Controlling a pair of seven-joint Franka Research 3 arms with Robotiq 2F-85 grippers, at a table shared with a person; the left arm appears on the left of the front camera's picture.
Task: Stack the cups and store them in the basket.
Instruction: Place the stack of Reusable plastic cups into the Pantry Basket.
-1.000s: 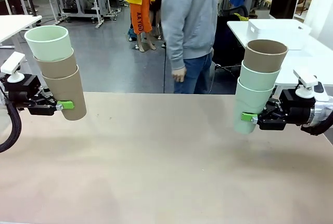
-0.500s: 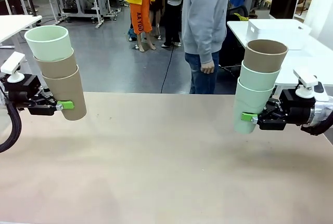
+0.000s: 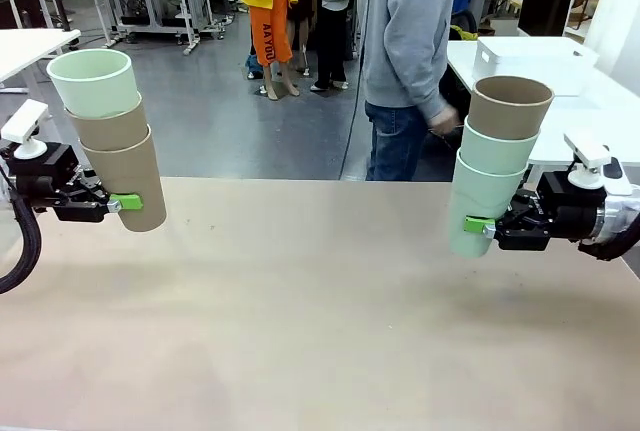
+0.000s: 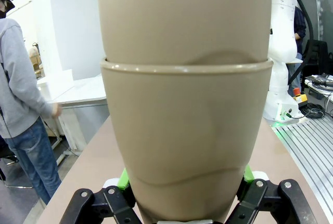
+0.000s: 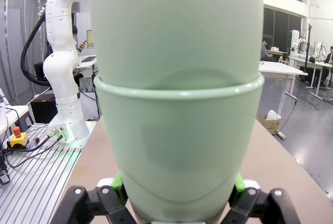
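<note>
Though tan up close, mint-topped cups (image 3: 108, 136)

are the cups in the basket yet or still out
Out. The left gripper grips the tan-bottomed stack, the right gripper the mint-bottomed stack, both held above the table.

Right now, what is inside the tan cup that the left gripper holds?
In the tan cup, held by the left gripper, a second tan cup is nested, with a mint green cup inside that. Their lower parts are covered by the walls.
</note>
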